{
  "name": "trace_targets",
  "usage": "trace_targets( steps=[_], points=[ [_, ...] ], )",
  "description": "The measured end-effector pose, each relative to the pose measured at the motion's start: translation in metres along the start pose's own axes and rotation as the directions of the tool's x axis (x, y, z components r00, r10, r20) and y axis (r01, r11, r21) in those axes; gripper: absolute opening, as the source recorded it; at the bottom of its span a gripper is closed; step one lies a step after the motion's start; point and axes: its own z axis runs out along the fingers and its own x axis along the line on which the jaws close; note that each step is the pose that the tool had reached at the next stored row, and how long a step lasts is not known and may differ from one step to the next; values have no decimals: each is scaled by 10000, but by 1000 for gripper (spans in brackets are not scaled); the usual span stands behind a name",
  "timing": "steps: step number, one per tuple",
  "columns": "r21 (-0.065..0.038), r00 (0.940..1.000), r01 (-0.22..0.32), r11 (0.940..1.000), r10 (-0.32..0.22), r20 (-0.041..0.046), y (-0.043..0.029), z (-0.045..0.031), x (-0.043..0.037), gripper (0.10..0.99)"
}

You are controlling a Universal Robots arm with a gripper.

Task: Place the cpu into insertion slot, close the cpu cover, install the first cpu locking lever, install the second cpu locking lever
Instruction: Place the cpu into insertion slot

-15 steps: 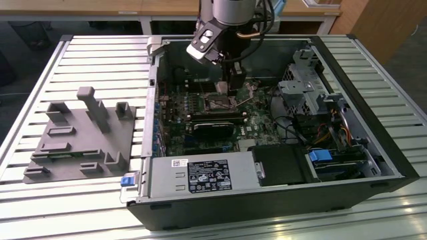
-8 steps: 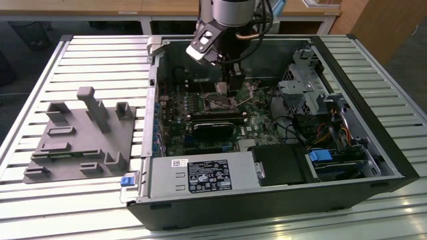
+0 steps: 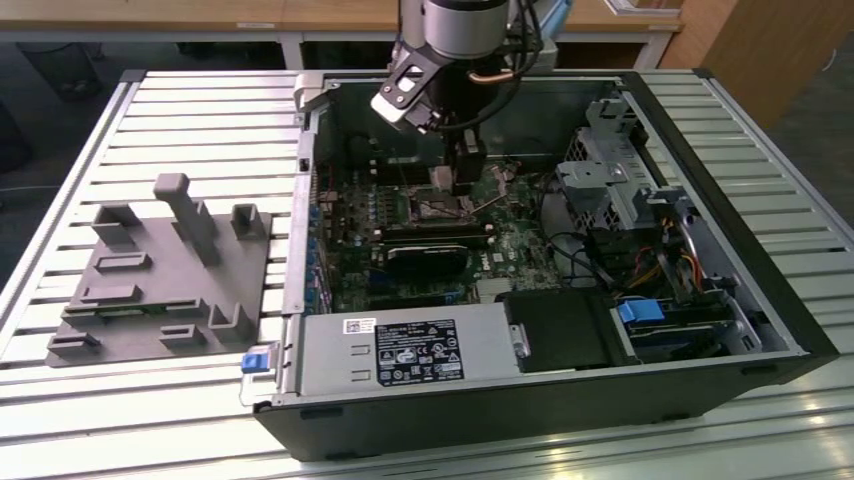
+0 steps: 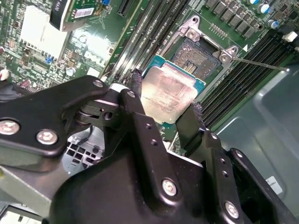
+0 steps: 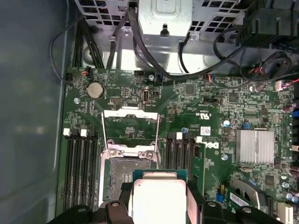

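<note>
Silvery-grey on top and edged in green, the cpu (image 4: 170, 93) is sitting clamped between the two black fingers (image 4: 138, 100) of the gripper (image 4: 166, 97), which are pressing against its opposite edges in both wrist views. The chip is hanging flat over the green motherboard (image 5: 196, 100), just beside the insertion slot (image 5: 127, 175) and not seated in it; in the first wrist view one corner of it is overlapping the slot's metal rim.

The slot is lying uncovered, its dark contact field showing inside the rim. The cpu cover (image 5: 130, 125) is lying swung back on its hinge, on the side of the slot away from the chip, with green board showing through its square window. A thin locking lever (image 4: 260, 64) is sticking out sideways from a corner of the slot, unlatched. Long black memory slots (image 5: 80, 165) are running along both sides of the socket.

In the exterior view the arm (image 3: 461, 30) is reaching down into the open computer case (image 3: 534, 415), which is lying on a slatted metal table (image 3: 187, 110), and the gripper is hanging over the middle of the board. A grey moulded fixture (image 3: 147, 290) is resting near the table's edge at the exterior view's left, well apart from the case.
</note>
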Motion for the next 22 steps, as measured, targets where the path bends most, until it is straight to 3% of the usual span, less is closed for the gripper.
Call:
trace_targets(
  steps=[22],
  points=[
    [0, 10000, -20, 10000, 20, 0, -7, 190, 157, 541]
  ],
)
